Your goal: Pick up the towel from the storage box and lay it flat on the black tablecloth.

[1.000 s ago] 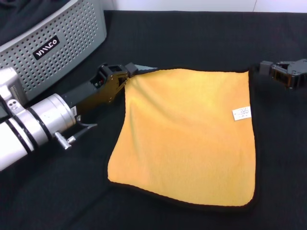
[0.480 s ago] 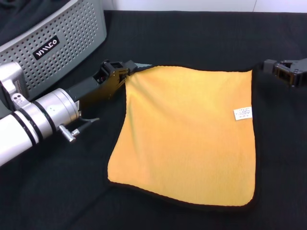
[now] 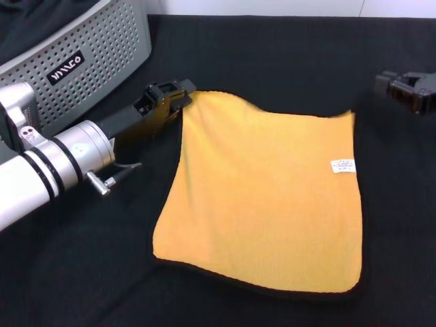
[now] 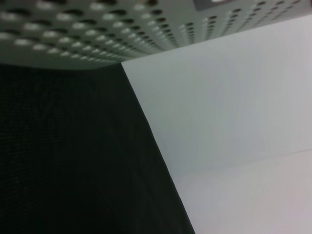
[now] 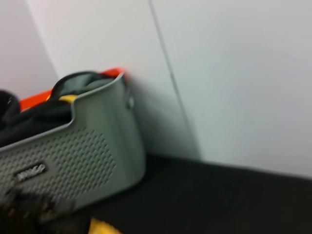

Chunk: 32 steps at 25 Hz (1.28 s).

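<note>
Black tablecloth (image 3: 272, 61) under flat yellow-orange towel (image 3: 266, 197), black-edged, white-labelled.

Plain white wall (image 5: 234, 73) behind

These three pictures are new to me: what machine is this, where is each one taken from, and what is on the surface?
It is a two-armed robot. The wide picture comes from a camera on its head, looking down at the work. There the yellow-orange towel lies spread on the black tablecloth. The left end effector is at the towel's far left corner; whether it grips that corner cannot be told. The right end effector hangs apart from the towel, past its far right corner. The grey storage box stands at far left.

The other two pictures come from cameras on the wrists. The left wrist view shows only the box's dotted wall, black cloth and a pale wall. The right wrist view shows the box from the side, with dark fabric inside.
</note>
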Each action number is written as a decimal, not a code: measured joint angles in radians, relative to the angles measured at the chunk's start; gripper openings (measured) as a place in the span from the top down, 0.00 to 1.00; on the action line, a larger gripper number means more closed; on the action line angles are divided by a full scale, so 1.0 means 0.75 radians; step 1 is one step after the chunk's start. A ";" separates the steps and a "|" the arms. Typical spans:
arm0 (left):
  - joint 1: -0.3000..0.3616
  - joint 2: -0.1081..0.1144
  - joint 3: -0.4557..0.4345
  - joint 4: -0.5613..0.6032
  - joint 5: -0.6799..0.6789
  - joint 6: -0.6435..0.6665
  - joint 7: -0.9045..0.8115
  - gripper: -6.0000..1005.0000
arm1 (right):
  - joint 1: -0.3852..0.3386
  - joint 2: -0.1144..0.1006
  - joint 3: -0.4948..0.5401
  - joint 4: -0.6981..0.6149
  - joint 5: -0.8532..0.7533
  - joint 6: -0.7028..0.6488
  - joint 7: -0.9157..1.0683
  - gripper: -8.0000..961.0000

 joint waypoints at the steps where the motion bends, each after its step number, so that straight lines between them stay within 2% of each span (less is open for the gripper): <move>1: -0.001 0.000 0.001 0.004 0.003 -0.001 0.003 0.79 | -0.006 0.015 0.035 -0.001 0.003 -0.007 -0.021 0.94; 4: -0.002 0.002 0.005 0.016 0.013 0.026 0.030 0.68 | -0.028 0.046 0.112 -0.024 -0.002 -0.010 -0.079 0.94; 8: 0.032 0.008 0.007 0.062 0.026 0.179 0.200 0.54 | -0.077 0.061 0.130 -0.098 0.023 0.102 -0.235 0.79; 10: 0.090 0.010 0.004 0.115 0.046 0.262 0.327 0.47 | -0.104 0.070 0.136 -0.152 0.035 0.220 -0.323 0.72; 12: 0.154 0.015 -0.002 0.159 0.049 0.343 0.445 0.40 | -0.114 0.070 0.151 -0.178 0.043 0.332 -0.341 0.50; 14: 0.218 0.021 -0.005 0.205 0.042 0.446 0.611 0.36 | -0.116 0.067 0.175 -0.201 0.051 0.479 -0.351 0.42; 18: 0.342 0.040 -0.004 0.281 0.067 0.747 1.004 0.28 | -0.117 0.040 0.181 -0.283 0.052 0.685 -0.248 0.26; 20: 0.369 0.061 -0.003 0.289 0.105 0.872 1.105 0.24 | -0.120 0.004 0.121 -0.340 0.042 0.725 -0.117 0.22; 23: 0.381 0.077 0.001 0.295 0.178 0.930 1.174 0.18 | -0.123 -0.055 -0.046 -0.409 0.057 0.742 0.046 0.17; 25: 0.382 0.069 0.004 0.317 0.261 0.937 1.206 0.15 | -0.118 -0.060 -0.093 -0.427 0.059 0.742 0.083 0.14; 26: 0.382 0.061 0.003 0.332 0.297 0.939 1.216 0.14 | -0.108 -0.056 -0.171 -0.469 0.043 0.741 0.138 0.12; 29: 0.385 0.025 -0.005 0.359 0.356 0.942 1.273 0.11 | -0.091 -0.019 -0.192 -0.499 -0.008 0.738 0.163 0.09; 32: 0.380 0.015 0.001 0.375 0.354 0.962 1.301 0.11 | -0.084 -0.007 -0.194 -0.518 -0.014 0.740 0.172 0.09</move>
